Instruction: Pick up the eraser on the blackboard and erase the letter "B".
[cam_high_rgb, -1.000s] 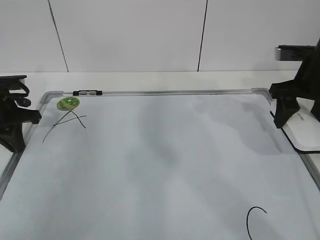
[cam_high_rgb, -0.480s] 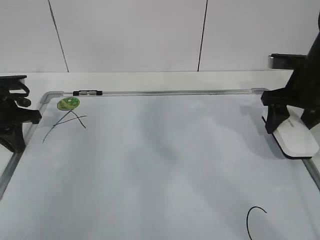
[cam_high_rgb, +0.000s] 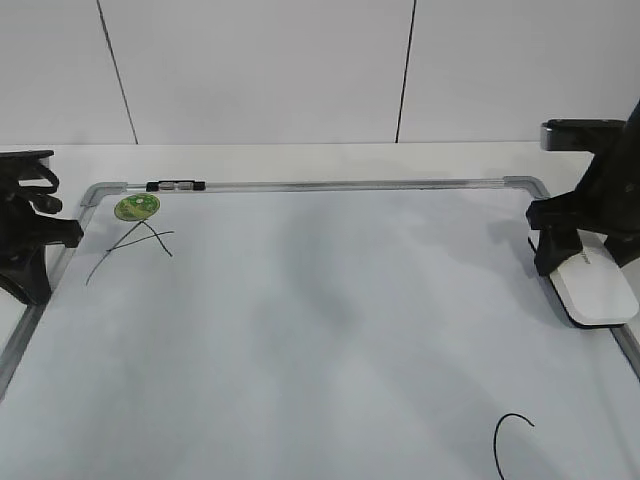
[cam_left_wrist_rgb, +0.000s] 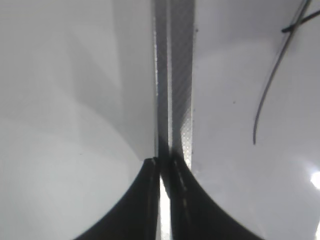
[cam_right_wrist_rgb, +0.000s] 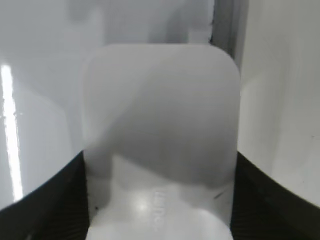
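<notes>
Right pincer (cam_right_wrist_rgb: 160, 220) apparently pinching eraser (cam_high_rgb: 597, 287) | blackboard (cam_high_rgb: 320, 330) edge | white wall (cam_high_rgb: 260, 70)

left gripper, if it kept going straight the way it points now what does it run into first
Probably the board's frame. The left gripper, jaws nearly together, points almost straight down at the grey metal frame of the pale whiteboard, though its height above the frame is unclear.

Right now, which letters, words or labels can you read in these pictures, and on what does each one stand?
"A", scrawled in black on the blackboard, beside the green magnet.
A curved black stroke on the blackboard's near edge, cut off; probably "C".
Embossed text on the eraser: too blurred to read.
Print on the magnet: too small to read.
No "B" shows.
</notes>
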